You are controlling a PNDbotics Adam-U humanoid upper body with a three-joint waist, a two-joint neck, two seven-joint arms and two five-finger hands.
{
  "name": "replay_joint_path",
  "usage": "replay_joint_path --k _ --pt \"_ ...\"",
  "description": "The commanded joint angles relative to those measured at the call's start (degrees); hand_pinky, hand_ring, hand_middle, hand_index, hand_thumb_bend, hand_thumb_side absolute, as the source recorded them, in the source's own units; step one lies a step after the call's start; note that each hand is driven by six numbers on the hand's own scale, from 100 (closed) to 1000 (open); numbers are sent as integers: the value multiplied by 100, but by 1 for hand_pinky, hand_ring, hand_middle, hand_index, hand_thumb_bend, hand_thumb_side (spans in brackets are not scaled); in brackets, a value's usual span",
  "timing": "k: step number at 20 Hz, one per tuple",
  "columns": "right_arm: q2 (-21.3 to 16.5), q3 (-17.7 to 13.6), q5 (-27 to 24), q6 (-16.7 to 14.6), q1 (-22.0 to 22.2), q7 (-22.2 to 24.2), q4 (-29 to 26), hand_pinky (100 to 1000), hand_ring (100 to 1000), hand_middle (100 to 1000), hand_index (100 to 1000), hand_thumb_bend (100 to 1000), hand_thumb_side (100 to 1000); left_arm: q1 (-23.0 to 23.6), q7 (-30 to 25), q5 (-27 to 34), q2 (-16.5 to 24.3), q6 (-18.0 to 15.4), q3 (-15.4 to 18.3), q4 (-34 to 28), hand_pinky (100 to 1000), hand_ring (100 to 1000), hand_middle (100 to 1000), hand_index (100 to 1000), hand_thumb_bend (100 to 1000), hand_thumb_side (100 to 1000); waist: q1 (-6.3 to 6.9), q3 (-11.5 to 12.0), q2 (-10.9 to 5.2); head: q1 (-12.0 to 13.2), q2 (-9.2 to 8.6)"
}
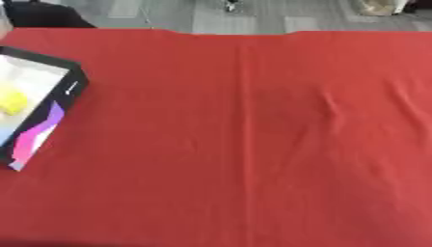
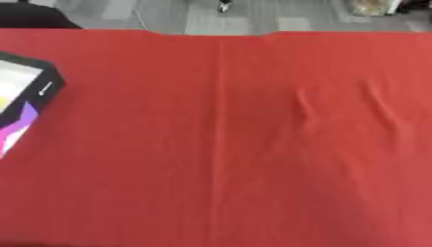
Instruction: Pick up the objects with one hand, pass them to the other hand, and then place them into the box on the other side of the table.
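Observation:
A black box [image 1: 74, 84] with a white inside and a pink and purple side panel stands at the table's left edge. A yellow object [image 1: 12, 102] lies inside it, near the view's left border. The right eye view shows only the box's corner [image 2: 44, 82]. Neither of my hands shows in either view. No other loose object lies on the cloth.
A red cloth [image 1: 253, 144] covers the whole table, with a few creases right of the middle. Grey floor [image 1: 253, 17] runs beyond the far edge, where a dark shape [image 1: 47, 17] sits at the upper left.

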Motion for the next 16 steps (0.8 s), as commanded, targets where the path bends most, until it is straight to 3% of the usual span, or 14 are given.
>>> replay_joint_path --k 1,4,7,11,12,16 --pt "-5 -177 -56 -85 25 -240 -70 437 631 638 540 191 242 72 1029 1715 -6 -661 121 -427 1000 752 750 798 100 576 6 -36 -10 -136 -12" --pt "150 -267 -1 -251 154 -386 -70 441 634 639 542 100 278 223 1439 3218 -237 -1489 73 -557 1000 764 772 803 100 610 21 -85 -6 -230 -12" --pt "321 -357 90 -339 284 -408 -70 442 641 646 544 100 291 322 1232 4327 -507 -1938 43 -887 1000 761 776 793 100 628 37 -122 0 -326 -12" --pt "462 -419 189 -446 361 -411 -70 441 644 647 553 118 246 419 1008 5180 -822 -1970 23 -1186 1000 741 767 791 100 665 61 -192 3 -387 -12" --pt "493 -452 193 -471 374 -411 -70 438 644 652 559 190 216 440 976 5272 -864 -1957 8 -1220 1000 744 769 792 100 667 67 -211 4 -396 -12" --pt "623 -562 164 -594 478 -411 -70 432 657 690 578 251 215 541 856 5405 -1080 -1911 -44 -1232 1000 741 782 801 124 681 80 -273 11 -448 -12"
